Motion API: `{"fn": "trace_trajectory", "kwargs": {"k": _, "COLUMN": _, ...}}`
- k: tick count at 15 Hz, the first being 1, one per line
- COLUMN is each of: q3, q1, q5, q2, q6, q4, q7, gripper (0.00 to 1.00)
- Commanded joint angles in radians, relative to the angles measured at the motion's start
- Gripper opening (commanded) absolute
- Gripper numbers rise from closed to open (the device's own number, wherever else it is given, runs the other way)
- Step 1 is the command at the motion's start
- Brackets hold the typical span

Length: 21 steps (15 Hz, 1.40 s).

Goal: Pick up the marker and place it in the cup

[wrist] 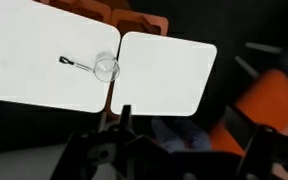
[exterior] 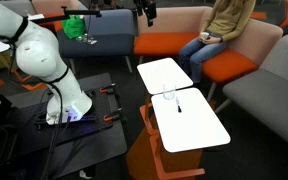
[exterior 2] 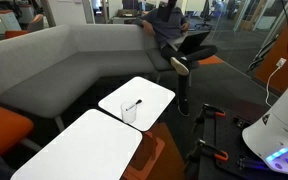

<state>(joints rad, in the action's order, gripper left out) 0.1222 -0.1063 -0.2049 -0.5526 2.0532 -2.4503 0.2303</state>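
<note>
The black marker [wrist: 76, 65] lies flat on a white table top [wrist: 29, 55], its end next to the clear cup [wrist: 106, 68]. The cup stands upright at that top's edge, by the gap to a second white top [wrist: 169, 75]. Both exterior views show the cup [exterior: 169, 97] [exterior 2: 130, 114] with the marker [exterior: 179, 105] [exterior 2: 134, 103] beside it. My gripper [wrist: 184, 140] shows as dark fingers at the bottom of the wrist view. It is high above the tables, spread apart and empty, far from the marker.
A person in jeans [exterior: 224, 25] [exterior 2: 164, 22] sits on the sofa close to the tables, legs reaching toward them [wrist: 174, 130]. Orange seats [exterior: 164, 45] and grey sofas [exterior 2: 74, 60] surround the tables. My white arm base [exterior: 59, 90] [exterior 2: 279, 130] stands on a black platform beside them.
</note>
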Motion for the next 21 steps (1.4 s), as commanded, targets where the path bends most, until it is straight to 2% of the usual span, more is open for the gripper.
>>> {"fn": "trace_trajectory", "kwargs": {"k": 1, "q3": -0.016, "q1": 0.019, "q5": -0.01, "q2": 0.002, "q6": -0.004, "q4": 0.002, "q7": 0.008, "gripper": 1.0}}
{"fn": "trace_trajectory", "kwargs": {"k": 4, "q3": -0.016, "q1": 0.019, "q5": -0.01, "q2": 0.002, "q6": -0.004, "q4": 0.002, "q7": 0.008, "gripper": 1.0}}
{"fn": "trace_trajectory", "kwargs": {"k": 8, "q3": -0.07, "q1": 0.066, "q5": -0.028, "q2": 0.081, "q6": 0.103, "q4": 0.035, "q7": -0.223, "gripper": 1.0}}
{"fn": "trace_trajectory", "kwargs": {"k": 12, "q3": -0.091, "q1": 0.107, "q5": -0.019, "q2": 0.271, "q6": 0.286, "q4": 0.097, "q7": -0.392, "gripper": 1.0}}
{"fn": "trace_trajectory", "kwargs": {"k": 14, "q3": -0.072, "q1": 0.137, "q5": -0.016, "q2": 0.398, "q6": 0.369, "q4": 0.14, "q7": -0.445, "gripper": 1.0}}
{"fn": "trace_trajectory", "kwargs": {"k": 17, "q3": -0.042, "q1": 0.183, "q5": -0.021, "q2": 0.567, "q6": 0.444, "q4": 0.207, "q7": -0.527, "gripper": 1.0}}
{"fn": "trace_trajectory", "kwargs": {"k": 21, "q3": -0.006, "q1": 0.21, "q5": -0.068, "q2": 0.745, "q6": 0.475, "q4": 0.286, "q7": -0.648, "gripper": 1.0}}
